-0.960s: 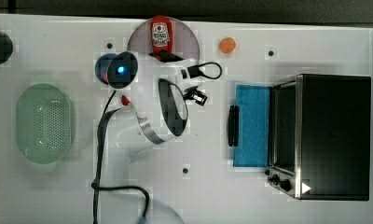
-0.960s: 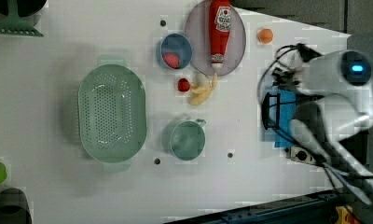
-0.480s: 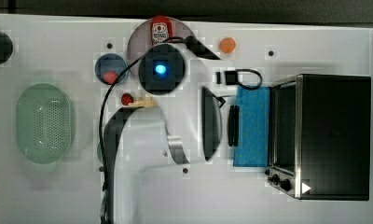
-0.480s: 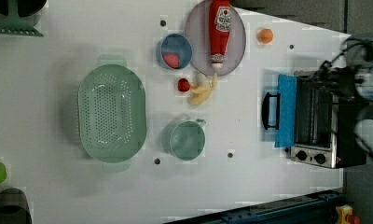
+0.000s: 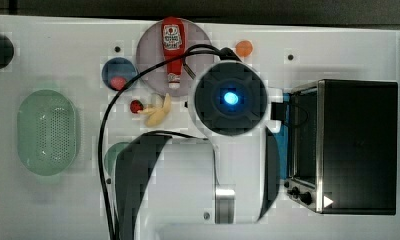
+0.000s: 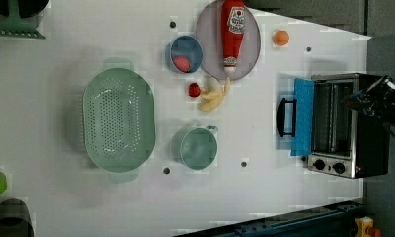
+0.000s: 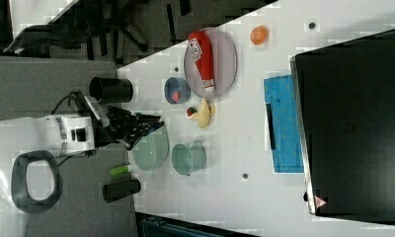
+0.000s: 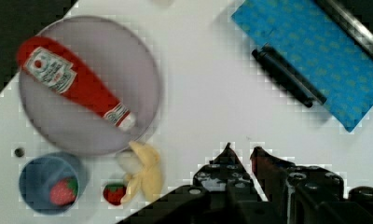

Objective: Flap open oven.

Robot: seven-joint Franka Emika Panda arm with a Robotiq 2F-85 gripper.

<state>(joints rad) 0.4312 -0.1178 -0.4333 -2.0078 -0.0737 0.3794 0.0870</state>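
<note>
The oven (image 6: 346, 126) stands at the table (image 6: 264, 197) edge with its blue door (image 6: 302, 117) flapped down, while the gripper (image 8: 240, 156) hovers with fingers narrowly parted, holding nothing.

We see that the arm (image 5: 230, 100) rises higher above the table, and in the left view it leaves the open blue door (image 6: 302, 116) uncovered.
</note>
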